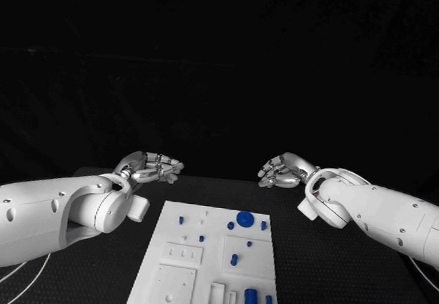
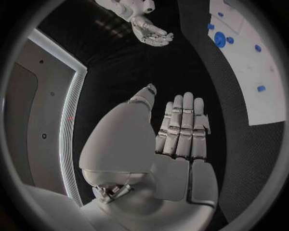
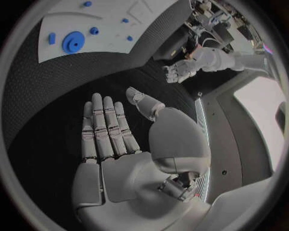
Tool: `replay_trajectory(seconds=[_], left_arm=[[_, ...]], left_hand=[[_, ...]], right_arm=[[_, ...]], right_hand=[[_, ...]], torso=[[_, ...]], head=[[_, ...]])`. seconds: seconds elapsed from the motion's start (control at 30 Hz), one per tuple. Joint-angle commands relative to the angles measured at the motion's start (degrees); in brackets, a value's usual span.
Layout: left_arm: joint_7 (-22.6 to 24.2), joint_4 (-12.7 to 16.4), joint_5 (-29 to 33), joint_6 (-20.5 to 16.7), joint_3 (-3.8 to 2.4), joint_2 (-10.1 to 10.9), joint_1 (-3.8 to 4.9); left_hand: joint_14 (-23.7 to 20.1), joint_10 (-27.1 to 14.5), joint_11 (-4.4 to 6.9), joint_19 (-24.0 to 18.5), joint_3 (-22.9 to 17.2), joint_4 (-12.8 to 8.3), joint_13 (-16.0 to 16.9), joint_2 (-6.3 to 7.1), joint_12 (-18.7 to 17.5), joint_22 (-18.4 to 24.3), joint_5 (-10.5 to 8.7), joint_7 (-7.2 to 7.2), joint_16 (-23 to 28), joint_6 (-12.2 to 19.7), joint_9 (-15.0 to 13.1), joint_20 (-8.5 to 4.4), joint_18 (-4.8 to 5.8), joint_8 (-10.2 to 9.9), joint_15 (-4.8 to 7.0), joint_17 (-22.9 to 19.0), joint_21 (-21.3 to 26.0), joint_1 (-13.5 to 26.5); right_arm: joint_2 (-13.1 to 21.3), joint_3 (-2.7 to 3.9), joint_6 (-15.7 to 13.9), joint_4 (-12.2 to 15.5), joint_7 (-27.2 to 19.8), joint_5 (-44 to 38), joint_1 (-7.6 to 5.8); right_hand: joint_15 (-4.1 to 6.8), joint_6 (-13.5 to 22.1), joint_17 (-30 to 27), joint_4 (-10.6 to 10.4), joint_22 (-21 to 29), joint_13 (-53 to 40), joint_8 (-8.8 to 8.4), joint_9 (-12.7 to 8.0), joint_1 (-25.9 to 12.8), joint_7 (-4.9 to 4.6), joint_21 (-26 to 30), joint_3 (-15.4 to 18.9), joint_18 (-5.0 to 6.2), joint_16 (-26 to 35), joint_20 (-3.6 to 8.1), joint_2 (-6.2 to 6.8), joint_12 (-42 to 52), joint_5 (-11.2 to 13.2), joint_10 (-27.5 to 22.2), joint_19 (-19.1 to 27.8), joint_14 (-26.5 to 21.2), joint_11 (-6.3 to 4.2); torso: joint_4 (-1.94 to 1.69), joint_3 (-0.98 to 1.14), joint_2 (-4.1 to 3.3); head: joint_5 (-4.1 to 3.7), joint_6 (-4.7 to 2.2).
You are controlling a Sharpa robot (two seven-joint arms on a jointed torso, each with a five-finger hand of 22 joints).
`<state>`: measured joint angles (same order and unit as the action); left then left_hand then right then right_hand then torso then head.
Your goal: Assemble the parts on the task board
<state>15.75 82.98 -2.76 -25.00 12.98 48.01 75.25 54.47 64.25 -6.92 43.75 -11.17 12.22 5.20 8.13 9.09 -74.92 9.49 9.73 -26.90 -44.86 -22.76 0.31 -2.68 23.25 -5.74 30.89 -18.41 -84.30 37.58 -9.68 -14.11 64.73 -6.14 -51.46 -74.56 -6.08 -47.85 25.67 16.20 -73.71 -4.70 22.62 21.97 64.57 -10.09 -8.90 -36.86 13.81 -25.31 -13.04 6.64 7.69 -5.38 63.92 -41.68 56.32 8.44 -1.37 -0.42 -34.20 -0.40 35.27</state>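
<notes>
- Two hands hover above the far end of the black table point(image 1: 85, 269), and neither one holds anything.
- The left hand point(image 1: 151, 167) hangs beyond the far left corner of the task board point(image 1: 181, 292); from its own wrist camera its fingers point(image 2: 183, 125) lie stretched out flat, side by side, with the thumb apart.
- The right hand point(image 1: 283, 170) hangs beyond the board's far right corner, and its fingers point(image 3: 105, 127) are likewise straight and empty.
- Both hands are well apart from the board and from each other.
- The board lies lengthwise in the middle of the table, white, with recesses at its near end.
- A large round blue part point(image 1: 245, 217) sits near the board's far edge, with small blue parts point(image 1: 231, 225) scattered just beside it.
- Two long blue parts point(image 1: 251, 303) rest at the near right corner.
</notes>
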Motion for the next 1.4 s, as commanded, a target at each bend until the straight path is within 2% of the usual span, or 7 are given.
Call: replay_trajectory(seconds=[0.03,0.37,0.6,0.73,0.8,1.2,1.4], left_arm=[[2.0,2.0,-1.9,3.1,-0.11,1.0,0.09],[2.1,2.2,-1.9,3.8,-0.15,0.6,0.08],[2.1,2.0,-1.8,4.2,-0.14,0.3,0.06],[2.1,2.2,-1.8,4.3,-0.15,0.5,0.06],[2.0,2.2,-1.8,4.3,-0.15,0.5,0.06],[1.9,2.7,-1.8,4.5,-0.16,0.8,0.09],[1.7,2.8,-1.8,4.5,-0.17,1.0,0.10]], left_hand=[[0.8,1.4,0.18,0.5,0.7,-0.1,0.0,-0.17,0.2,-1.3,0.39,0.14,-0.1,-0.7,0.1,-0.28,-0.28,-0.3,0.07,0.2,-0.5,-0.8],[1.8,3.1,0.52,1.3,2.0,-0.1,0.0,-0.54,0.1,-1.2,2.01,0.25,-0.5,-1.4,0.7,-0.81,-0.08,-1.1,0.56,0.8,-1.2,-2.3],[1.7,3.0,0.49,1.2,2.5,0.4,-0.1,-0.70,-0.3,-1.2,2.02,0.33,-0.4,-1.5,0.9,-0.83,0.00,-1.4,0.54,0.9,-1.2,-2.2],[1.7,2.9,0.49,1.2,2.6,0.5,-0.1,-0.74,-0.4,-1.2,2.03,0.33,-0.3,-1.5,0.9,-0.83,0.02,-1.5,0.53,0.9,-1.2,-2.2],[1.7,2.9,0.49,1.2,2.7,0.6,-0.1,-0.73,-0.4,-1.2,2.02,0.34,-0.3,-1.5,1.0,-0.83,0.03,-1.5,0.53,1.0,-1.2,-2.2],[1.6,2.8,0.47,1.2,3.1,1.0,-0.2,-0.68,-0.7,-1.2,1.94,0.43,-0.2,-1.5,1.1,-0.85,0.04,-1.8,0.53,1.0,-1.3,-2.2],[1.3,2.4,0.69,1.2,3.4,1.5,-0.4,-0.62,-1.2,-1.2,1.88,0.25,0.2,-1.4,1.3,-0.80,-0.01,-2.0,0.41,1.0,-1.3,-2.6]], right_arm=[[-0.7,0.04,3.3,-0.3,1.5,-16.6,0.12],[-2.1,0.27,3.8,1.5,3.7,-32.7,1.19],[-2.5,0.29,3.1,3.3,3.8,-39.5,1.89],[-2.5,0.29,3.5,4.5,4.1,-41.8,1.90],[-2.5,0.29,3.1,4.8,4.5,-43.0,1.90],[-4.0,0.30,1.6,3.6,6.3,-46.5,2.52],[-4.2,0.31,1.7,3.3,7.0,-47.8,2.64]], right_hand=[[1.19,-1.0,1.2,0.2,0.0,0.1,0.17,-0.1,0.1,0.21,-1.0,-0.3,1.19,-1.0,0.08,0.52,-0.2,-0.4,1.2,-2.4,2.3,-0.37],[3.64,-3.6,4.9,0.3,-0.3,0.2,0.21,0.2,1.1,1.01,-3.3,-1.2,1.19,-2.3,2.06,1.67,-1.0,-1.3,4.3,-8.4,7.7,-1.32],[5.15,-4.6,8.2,0.4,-0.9,0.2,-0.06,0.5,1.8,1.39,-4.8,-0.4,1.19,-3.3,3.75,2.67,-1.7,-0.7,5.8,-12.9,11.5,-1.81],[5.77,-4.8,10.1,0.4,-1.5,0.3,-0.39,0.6,1.9,1.40,-6.2,0.2,1.19,-4.8,4.94,3.13,-2.2,-1.2,6.1,-16.1,14.4,-2.08],[5.93,-4.8,10.5,0.4,-1.8,0.3,-0.60,0.5,1.9,1.37,-6.7,0.5,1.19,-5.3,5.38,3.36,-2.5,-1.1,6.1,-17.2,15.2,-2.14],[6.42,-4.0,14.4,0.1,-2.8,0.7,-2.28,-0.1,1.8,1.33,-14.8,1.2,1.19,-15.8,9.27,5.23,-3.9,-0.8,4.5,-24.8,20.7,-2.37],[6.24,-3.4,15.3,-0.2,-2.8,0.9,-2.86,-0.4,1.6,1.18,-17.8,0.6,1.19,-19.5,9.95,6.09,-4.0,-0.2,3.2,-25.4,20.6,-2.09]], torso=[[-1.20,-0.06,-1.73],[-2.49,-0.33,-5.31],[-2.72,-0.52,-7.07],[-2.88,-0.57,-7.85],[-3.96,-1.07,-8.17],[-4.45,-1.15,-9.63],[-4.61,-1.14,-10.05]], head=[[-0.86,0.14],[-2.28,0.08],[-2.80,-0.05],[-2.90,-0.24],[-3.94,-0.36],[-4.01,-0.59],[-4.03,-0.78]])
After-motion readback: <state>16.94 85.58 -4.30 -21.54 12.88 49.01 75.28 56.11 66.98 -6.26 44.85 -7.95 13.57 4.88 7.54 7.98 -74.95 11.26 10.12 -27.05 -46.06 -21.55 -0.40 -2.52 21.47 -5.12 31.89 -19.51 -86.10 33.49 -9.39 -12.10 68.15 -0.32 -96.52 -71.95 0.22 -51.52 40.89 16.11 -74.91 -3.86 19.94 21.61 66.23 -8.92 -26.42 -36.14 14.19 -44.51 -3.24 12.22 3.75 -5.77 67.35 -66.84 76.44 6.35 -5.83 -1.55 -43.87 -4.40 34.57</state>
